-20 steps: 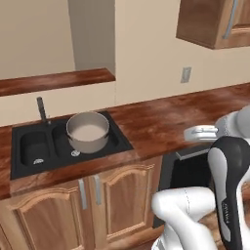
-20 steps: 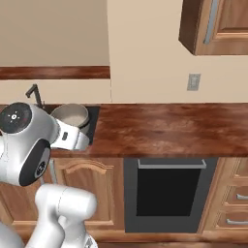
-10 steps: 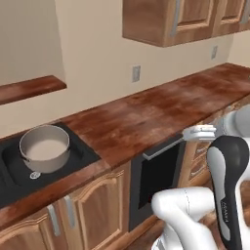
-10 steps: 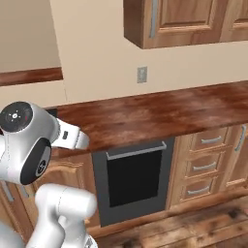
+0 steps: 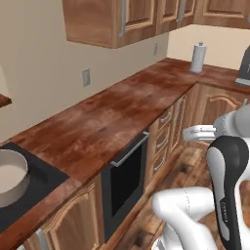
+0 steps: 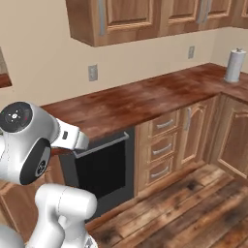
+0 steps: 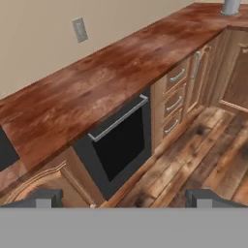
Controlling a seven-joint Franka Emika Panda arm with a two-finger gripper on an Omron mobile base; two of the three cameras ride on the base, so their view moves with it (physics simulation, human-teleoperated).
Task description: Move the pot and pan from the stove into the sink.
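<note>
The grey-beige pot (image 5: 9, 178) sits in the black sink (image 5: 41, 181), at the far left edge of the left base view. A corner of the sink (image 7: 5, 151) also shows at the left edge of the hand view. My gripper (image 7: 123, 197) is open and empty, with its two dark fingertips (image 7: 44, 197) set far apart. It hangs in the air in front of the cabinets, over the wooden floor and well to the right of the sink. The stove and the pan are out of view.
A long brown wooden counter (image 5: 122, 110) runs right to a corner, where a paper towel roll (image 5: 197, 57) stands. Under it are a dark built-in appliance door (image 7: 118, 145) with a bar handle and a drawer stack (image 7: 174, 101). Wall cabinets (image 6: 145, 17) hang above.
The whole picture has swung to the right, so the camera has moved. The sink with the pot has slid to the left edge, and the counter corner has come into view. The gripper stays open.
</note>
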